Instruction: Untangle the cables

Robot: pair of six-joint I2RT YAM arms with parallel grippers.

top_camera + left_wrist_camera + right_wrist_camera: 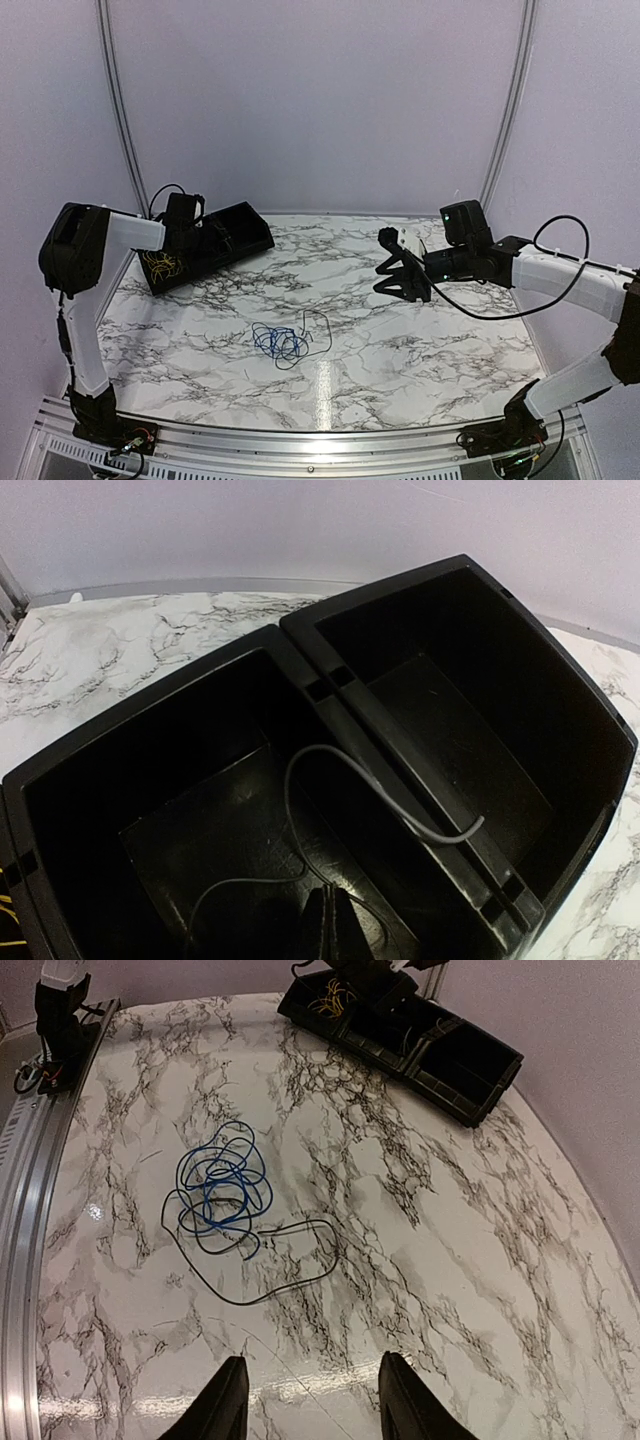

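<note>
Marble-veined tabletop (450,340), pale lilac walls (320,100), and we're mid-sort: left hand (322,930) pinched shut inside the black divided bin (245,228) beside a grey-white cable (330,760) draped over its divider (400,770), gripped or not I can't tell, yellow cable (160,264) one compartment over. Well clear of the bin, blue cable (220,1185) and black cable (290,1280) lie tangled; right hand (312,1360) hovers wide, empty, so teasing those apart looks next.

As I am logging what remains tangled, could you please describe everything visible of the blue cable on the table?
The blue cable is a thin, flexible wire bunched in loose overlapping loops. It lies flat on the marble table near its middle. A thin black cable crosses it and loops around it. Nothing else touches it.
</note>
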